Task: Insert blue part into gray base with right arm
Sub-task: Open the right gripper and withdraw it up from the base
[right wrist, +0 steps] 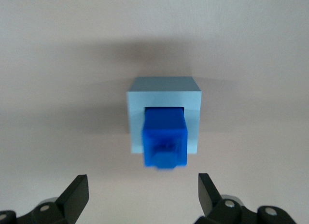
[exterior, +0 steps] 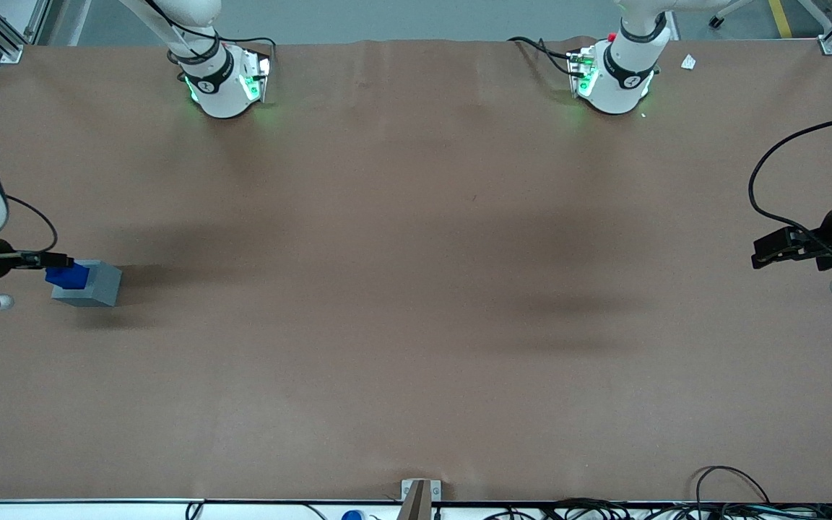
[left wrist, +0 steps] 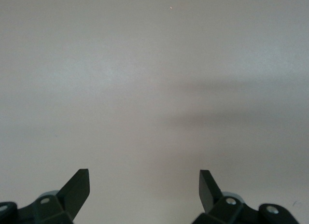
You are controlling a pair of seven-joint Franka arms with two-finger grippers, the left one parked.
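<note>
The gray base (exterior: 91,285) stands on the brown table toward the working arm's end. The blue part (exterior: 67,275) sits in the recess of its top face, and its upper portion with the knob sticks out. In the right wrist view the blue part (right wrist: 164,137) rises from the gray base (right wrist: 164,96) with its knob toward the camera. My right gripper (right wrist: 142,195) hangs above them, open, both fingers clear of the part and nothing between them. From the front the gripper (exterior: 61,259) shows just beside the blue part.
Both arm bases (exterior: 224,83) (exterior: 614,79) stand at the table's edge farthest from the front camera. A small white scrap (exterior: 688,62) lies near the second base. Cables (exterior: 734,498) run along the nearest edge, by a metal bracket (exterior: 419,495).
</note>
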